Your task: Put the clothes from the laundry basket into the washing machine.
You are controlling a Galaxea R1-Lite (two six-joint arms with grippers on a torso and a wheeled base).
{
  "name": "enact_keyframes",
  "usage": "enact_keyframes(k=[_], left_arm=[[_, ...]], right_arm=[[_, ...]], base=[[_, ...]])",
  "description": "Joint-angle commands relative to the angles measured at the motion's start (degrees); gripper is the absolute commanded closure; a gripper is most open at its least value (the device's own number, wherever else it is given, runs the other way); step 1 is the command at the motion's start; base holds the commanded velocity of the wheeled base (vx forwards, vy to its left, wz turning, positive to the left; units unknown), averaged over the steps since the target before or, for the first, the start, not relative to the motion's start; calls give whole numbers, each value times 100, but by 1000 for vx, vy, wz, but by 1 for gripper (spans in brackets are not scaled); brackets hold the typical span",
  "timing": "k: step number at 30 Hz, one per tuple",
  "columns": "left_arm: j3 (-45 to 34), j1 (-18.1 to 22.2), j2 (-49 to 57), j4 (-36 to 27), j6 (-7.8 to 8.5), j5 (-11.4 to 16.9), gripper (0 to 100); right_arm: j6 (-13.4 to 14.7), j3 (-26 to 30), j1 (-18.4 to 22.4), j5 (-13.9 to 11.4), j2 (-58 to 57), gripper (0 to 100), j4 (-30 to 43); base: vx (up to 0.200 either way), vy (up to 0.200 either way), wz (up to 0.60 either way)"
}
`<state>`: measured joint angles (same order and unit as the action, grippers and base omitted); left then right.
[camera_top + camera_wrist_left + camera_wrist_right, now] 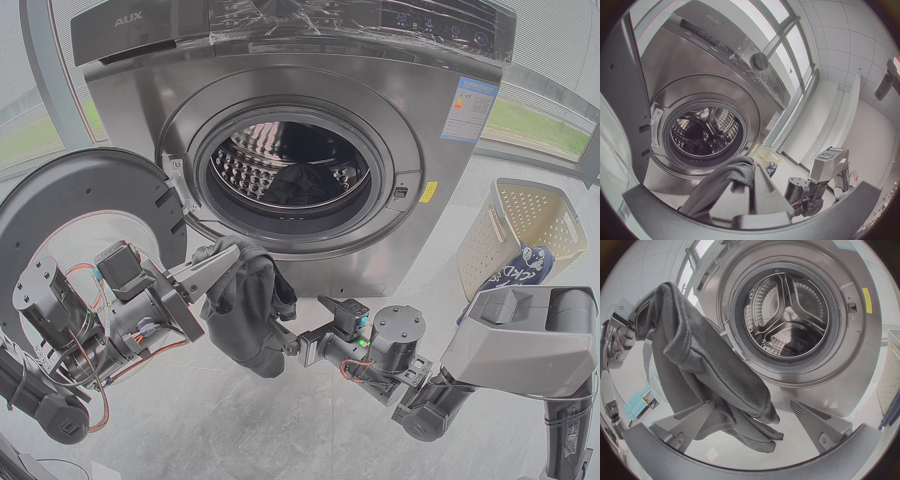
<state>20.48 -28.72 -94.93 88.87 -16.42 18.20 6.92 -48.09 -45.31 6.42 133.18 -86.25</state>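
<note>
Limp dark garment before open washer

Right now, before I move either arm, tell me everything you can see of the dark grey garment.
The dark grey garment looks like a soft, fine-mesh knit, bunched and folded, with a stitched hem showing. It hangs free in the air, pinched at its top by the left gripper, in front of and just below the round opening of the washing machine. Its lower folds droop between the fingers of the open right gripper, seemingly brushing one of them.
</note>
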Motion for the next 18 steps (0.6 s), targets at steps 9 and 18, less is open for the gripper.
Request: enact_keyframes(k=[9, 18], left_arm=[[0, -2, -8, -1, -1, 8, 100], [-18, -11, -17, -1, -1, 8, 100]], right_arm=[[-7, -262, -171, -1, -38, 0, -6], [-7, -297, 5, -1, -495, 0, 3]], base=[[0, 0, 0], [0, 0, 0]])
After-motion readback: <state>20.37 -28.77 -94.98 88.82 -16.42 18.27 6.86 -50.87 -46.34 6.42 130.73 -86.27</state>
